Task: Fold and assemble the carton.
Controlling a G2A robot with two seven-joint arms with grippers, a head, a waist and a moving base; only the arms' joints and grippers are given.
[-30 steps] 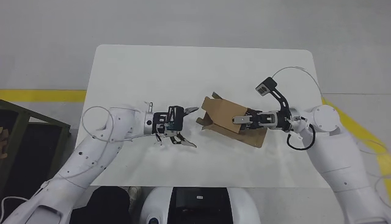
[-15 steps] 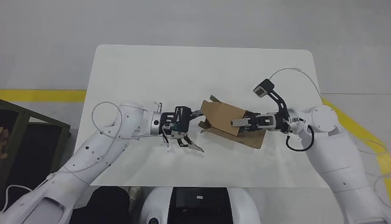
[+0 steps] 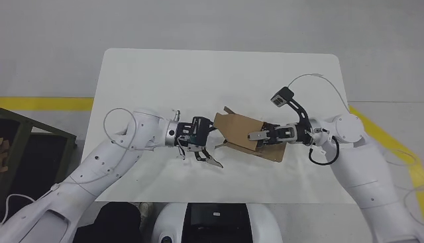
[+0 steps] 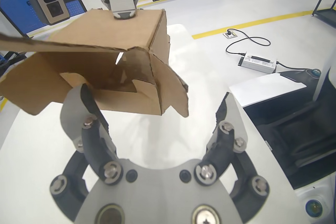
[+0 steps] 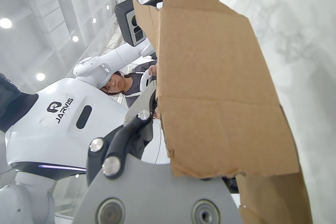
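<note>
TABLE CENTRE: My right gripper (image 3: 255, 136) is clamped on the upper panel of the brown carton (image 3: 240, 128), which sits tilted near the middle of the white table (image 3: 132, 77). One finger lies flat on the outside of the cardboard; the other is hidden behind the panel. The carton is partly formed, a hollow sleeve whose open end, with loose and ragged flaps, faces my left gripper (image 3: 211, 147). I cannot tell whether its lower edge rests on the table.

From the left wrist, the carton (image 4: 105, 36) shows its dark interior, with my right gripper (image 4: 122, 7) pinching its far top edge. My left gripper (image 4: 155, 96) is spread wide just in front of the open end and grasps nothing. One fingertip overlaps the lower flap, though I cannot make out contact.

From the right wrist, the carton (image 5: 210, 78) stretches away as one broad creased panel.
</note>
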